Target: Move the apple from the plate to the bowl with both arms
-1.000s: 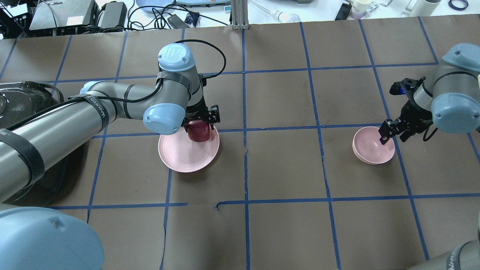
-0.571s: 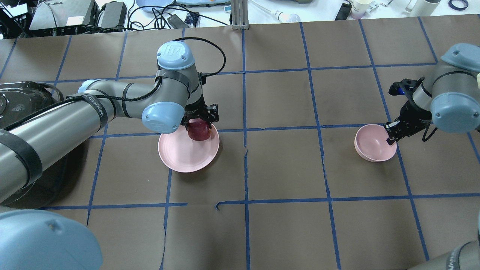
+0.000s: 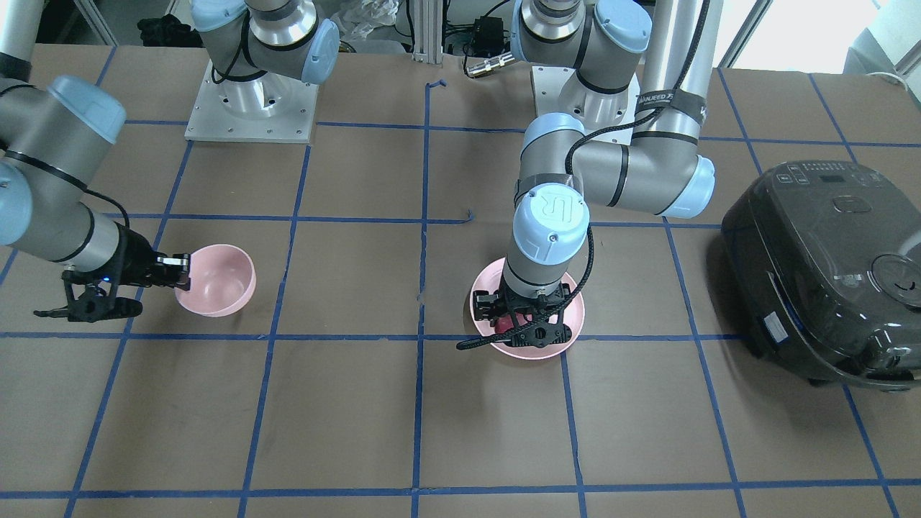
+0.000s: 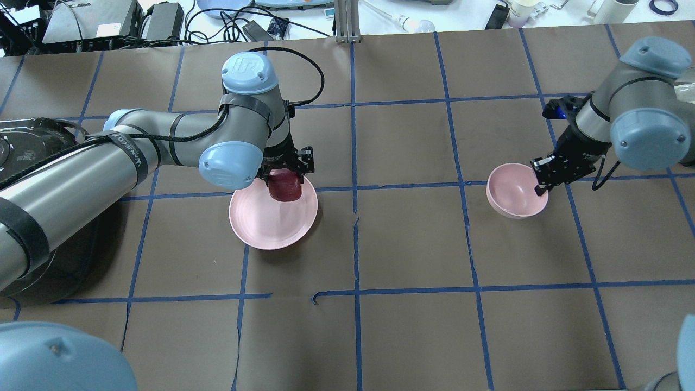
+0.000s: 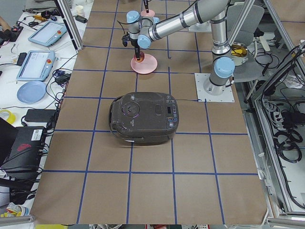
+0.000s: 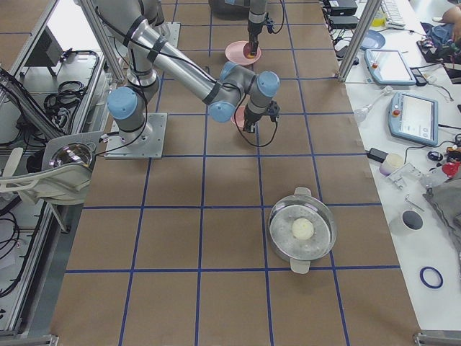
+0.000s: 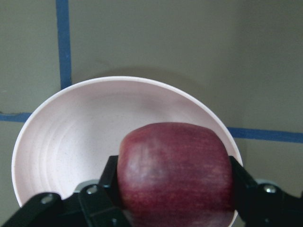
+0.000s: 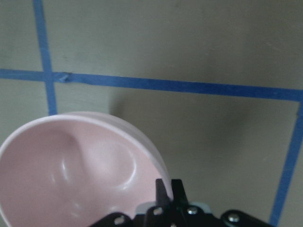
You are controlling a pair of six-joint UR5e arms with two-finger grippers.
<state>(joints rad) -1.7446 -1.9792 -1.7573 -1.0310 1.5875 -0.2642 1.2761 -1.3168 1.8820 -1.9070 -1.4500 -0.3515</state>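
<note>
1. The plate sits left on the paper-covered table. It is a wide, shallow, smooth pink dish with faint rings.
2. Over its far edge, the left gripper's jaws clamp the apple, which is dark red, waxy and slightly blocky. Lift it straight up, gripping centrally so the rounded sides cannot slip.
3. On the right, the right gripper's jaws pinch the rim of the small, deep, glossy bowl, which is tilted. Level it before receiving the apple.

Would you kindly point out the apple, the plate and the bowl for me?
apple (image 7: 175, 170), left wrist-mounted view, middle of its red skin.
plate (image 4: 266, 222), overhead exterior view, bare inner surface.
bowl (image 4: 510, 191), overhead exterior view, inner wall.
</note>
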